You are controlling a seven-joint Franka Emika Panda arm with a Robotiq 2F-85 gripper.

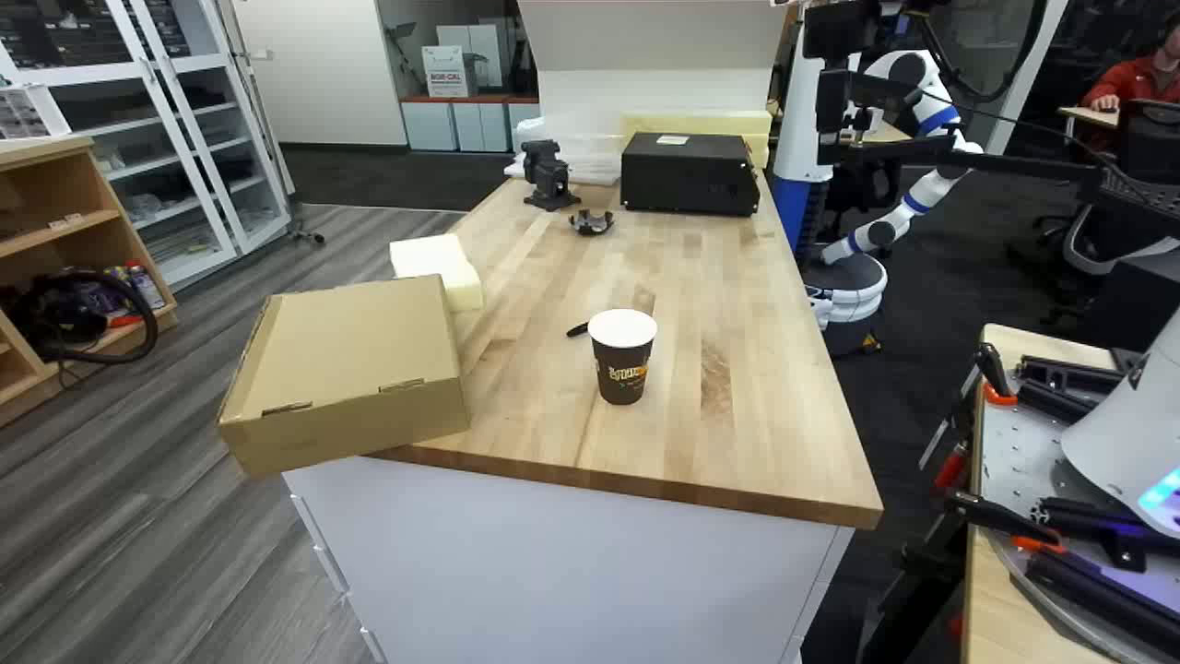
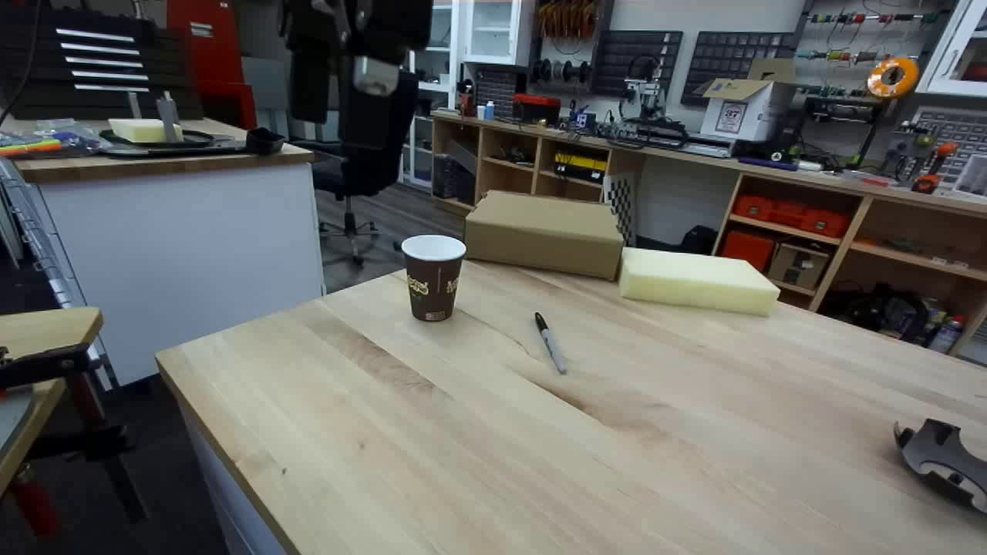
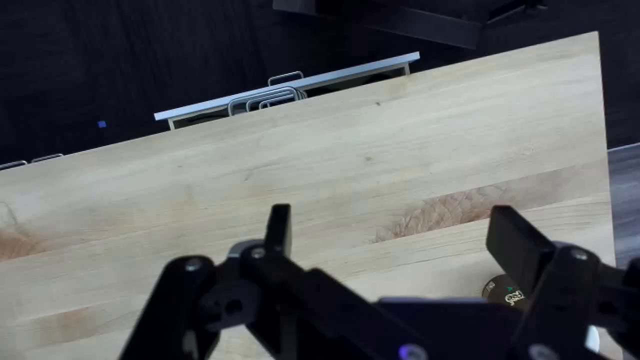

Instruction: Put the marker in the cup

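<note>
The marker (image 2: 550,344), dark-capped with a grey body, lies on the wooden table. In an exterior view the marker (image 1: 577,329) is partly hidden behind the cup. It does not show in the wrist view. The cup (image 1: 623,369), dark brown with a white inside, stands upright near the table's end; it also shows in an exterior view (image 2: 433,285). In the wrist view the cup (image 3: 500,290) is partly hidden behind a finger. My gripper (image 3: 392,222) is open, with nothing between its fingers, above the table. It shows dark and blurred high in an exterior view (image 2: 337,127).
A tan cardboard box (image 1: 350,360) overhangs the table edge beside the cup. A pale foam block (image 2: 698,281) lies next to it. A dark curved bracket (image 2: 944,462), a black clamp-like device (image 1: 548,175) and a black box (image 1: 690,173) stand farther along the table (image 1: 737,461).
</note>
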